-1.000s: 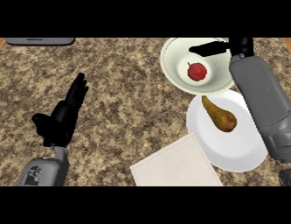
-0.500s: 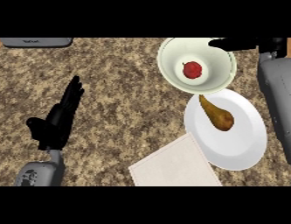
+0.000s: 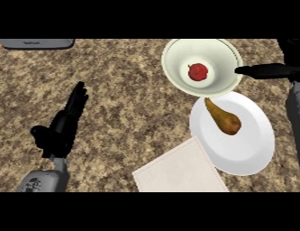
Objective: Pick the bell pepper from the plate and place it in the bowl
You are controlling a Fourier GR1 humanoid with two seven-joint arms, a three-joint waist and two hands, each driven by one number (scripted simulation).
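Since a second ago the right hand [image 3: 295,58] has drawn off rightward from over the pale round bowl [image 3: 177,50] to the frame's upper right. Its fingers are straight, pointing left, empty, with the tips at the rim. The small red bell pepper [image 3: 198,72] sits inside the bowl, its long axis perhaps upright. The left hand [image 3: 60,128] rests open at lower left.

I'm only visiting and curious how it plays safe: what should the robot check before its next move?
1. Bell pepper inside the bowl: ok.
2. Plate holds only a brown fruit, no pepper: ok.
3. Right hand open, holding nothing: ok.
4. Its fingers clear of the bowl's rim: cannot tell.
5. Left hand resting open at the left, away from the dishes: ok.
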